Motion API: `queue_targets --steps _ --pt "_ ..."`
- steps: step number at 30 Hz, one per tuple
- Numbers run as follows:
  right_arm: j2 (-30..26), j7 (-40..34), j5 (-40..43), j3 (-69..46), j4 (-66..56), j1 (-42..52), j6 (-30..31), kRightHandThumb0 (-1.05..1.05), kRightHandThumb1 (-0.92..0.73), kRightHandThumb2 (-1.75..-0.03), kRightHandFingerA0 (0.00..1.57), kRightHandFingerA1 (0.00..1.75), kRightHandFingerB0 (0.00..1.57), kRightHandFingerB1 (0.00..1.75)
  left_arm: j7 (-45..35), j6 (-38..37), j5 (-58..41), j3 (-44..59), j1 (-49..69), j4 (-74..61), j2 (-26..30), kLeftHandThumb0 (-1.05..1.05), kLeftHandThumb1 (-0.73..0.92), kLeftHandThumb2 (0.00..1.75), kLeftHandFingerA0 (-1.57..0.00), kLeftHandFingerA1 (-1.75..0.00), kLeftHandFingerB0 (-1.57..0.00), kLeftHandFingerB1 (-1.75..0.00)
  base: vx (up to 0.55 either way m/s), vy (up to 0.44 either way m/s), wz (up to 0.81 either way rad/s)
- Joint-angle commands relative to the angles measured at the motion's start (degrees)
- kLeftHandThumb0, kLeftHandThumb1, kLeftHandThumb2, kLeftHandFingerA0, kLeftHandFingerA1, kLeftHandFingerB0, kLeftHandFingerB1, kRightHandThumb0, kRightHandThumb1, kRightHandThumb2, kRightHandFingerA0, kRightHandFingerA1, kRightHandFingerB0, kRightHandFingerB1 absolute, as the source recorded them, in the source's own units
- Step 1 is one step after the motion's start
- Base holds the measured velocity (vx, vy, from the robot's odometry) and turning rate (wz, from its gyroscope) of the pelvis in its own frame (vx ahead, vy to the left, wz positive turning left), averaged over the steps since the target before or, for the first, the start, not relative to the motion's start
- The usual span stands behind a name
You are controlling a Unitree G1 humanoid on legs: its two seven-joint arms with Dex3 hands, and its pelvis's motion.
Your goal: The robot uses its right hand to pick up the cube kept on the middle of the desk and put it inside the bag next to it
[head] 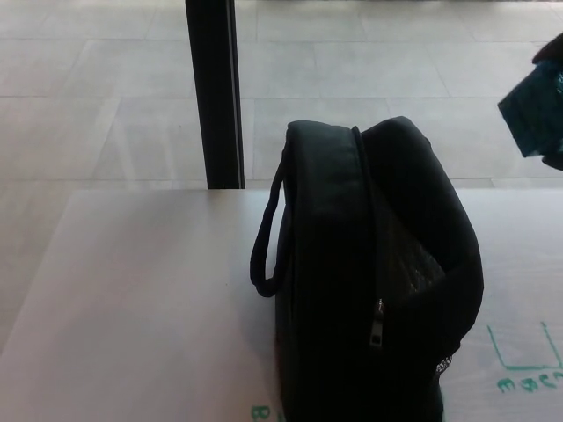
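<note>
Above and right of the bag [374, 281], our right hand [554, 105] grips the cube [535, 112] in the air. We see the bag standing upright on the desk [141, 299], zipper open.

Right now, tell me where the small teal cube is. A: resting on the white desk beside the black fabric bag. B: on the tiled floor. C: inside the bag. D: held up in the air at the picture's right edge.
D: the small teal cube hangs at the right edge, held by the right hand above the white desk.

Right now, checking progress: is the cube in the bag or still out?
Out. The cube is up in the air at the right edge, above the bag, in the right hand.
</note>
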Motion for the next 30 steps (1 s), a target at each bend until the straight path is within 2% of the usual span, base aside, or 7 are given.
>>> queue_targets --steps 1,3,8,9,11,13,30 --pt "4.11 12.09 9.21 -1.22 -11.30 -3.54 11.57 -0.18 -0.43 -1.25 0.94 1.70 0.76 1.50 -1.32 -1.65 0.24 0.03 -0.30 0.67 1.40 -0.76 0.52 0.97 -0.11 -0.56 0.00 -0.42 0.00 0.000 0.00" --pt "5.44 13.69 9.87 -0.81 -14.90 -3.99 13.69 -0.25 -0.46 -1.15 1.22 1.40 0.95 1.24 -0.66 -1.26 0.33 0.08 -0.76 0.98 1.31 -0.75 0.73 0.62 -0.13 -0.51 -0.08 -0.34 0.00 0.000 0.00" --pt "8.99 16.80 12.34 0.49 -18.82 -3.52 16.46 -0.19 -0.46 -1.19 1.23 1.41 0.98 1.27 -1.35 -1.27 0.33 -0.23 -0.47 0.10 1.63 -0.84 0.54 0.97 -0.10 -0.56 0.00 -0.38 0.00 0.000 0.00" --pt "9.38 18.02 12.55 1.13 -20.46 -2.57 17.63 -0.16 -0.45 -1.23 0.92 1.73 0.78 1.58 -1.33 -1.61 0.38 -0.21 -0.43 0.68 1.46 -0.82 0.54 0.97 -0.11 -0.57 0.00 -0.40 0.00 0.000 0.00" --pt "9.69 19.32 12.82 1.93 -22.13 -1.13 18.02 -0.15 -0.45 -1.18 0.94 1.75 0.68 1.55 -1.31 -1.63 0.41 -0.19 -0.62 1.03 1.53 -0.74 0.75 0.62 -0.12 -0.52 -0.07 -0.32 0.00 0.000 0.00" --pt "9.93 20.38 13.89 2.00 -22.98 -0.15 17.70 -0.24 -0.49 -1.16 1.19 1.39 0.99 1.28 -1.04 -1.14 0.04 0.10 -0.66 0.62 1.35 -0.83 0.53 0.96 -0.11 -0.57 0.00 -0.40 0.00 0.000 0.00" --pt "5.70 28.07 14.55 2.61 -28.27 6.70 20.06 -0.15 -0.43 -1.27 0.87 1.75 0.77 1.61 -1.17 -1.50 0.19 0.18 -1.92 1.48 1.81 -0.75 0.73 0.62 -0.12 -0.52 -0.07 -0.33 0.00 0.000 0.00"
